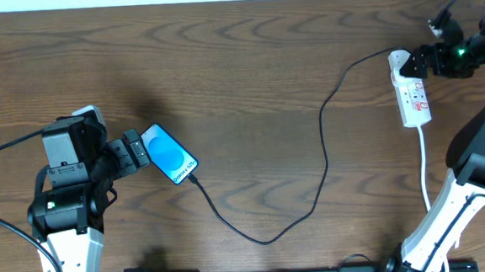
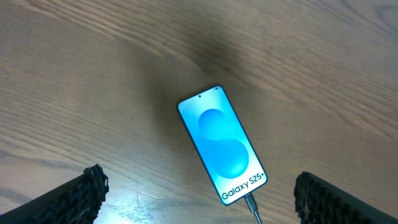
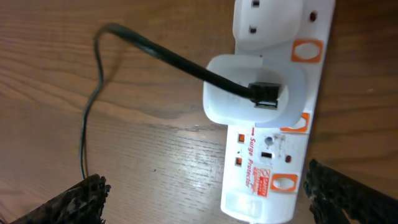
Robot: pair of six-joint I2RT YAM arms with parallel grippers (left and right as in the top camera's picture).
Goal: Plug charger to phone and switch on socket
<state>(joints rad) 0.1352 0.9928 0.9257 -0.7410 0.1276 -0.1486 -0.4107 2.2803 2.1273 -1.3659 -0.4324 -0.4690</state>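
phone (image 2: 222, 144): slim black-edged rectangular smartphone with a light-blue screen and "Galaxy S25" on it. It lies flat on the brown wooden desk (image 1: 247, 68) toward the left edge, about halfway between front and back.
charger (image 1: 324, 139): long thin black cable. The small tip looks seated in the phone's bottom end. From there it loops toward the front edge and runs up to the far-right corner, where its black plug sits in a white adapter block (image 3: 249, 93) on the strip.
socket (image 3: 267, 168): short white oblong power strip with red markings, near the right edge by the far-right corner. Its white cord (image 1: 424, 167) trails toward the front. Can't tell if the switch is on.
left tool (image 2: 199, 186): released, jaws wide, nothing in it, close by the phone.
right tool (image 3: 205, 186): released too, jaws spread over the strip, gripping nothing.
where we are: imo the plugging part looks done, so the switch is what's left.
what could go wrong: the strip looks light and loose on the desk, so an off-centre poke probably slides or tips it instead of clicking the switch. The adapter block sits right by the markings, so a wide-open finger could clip it and lever it out. A hard shove on the strip could also drag the cable and pull the tip out of the phone. The left tool bumping the phone could do the same.
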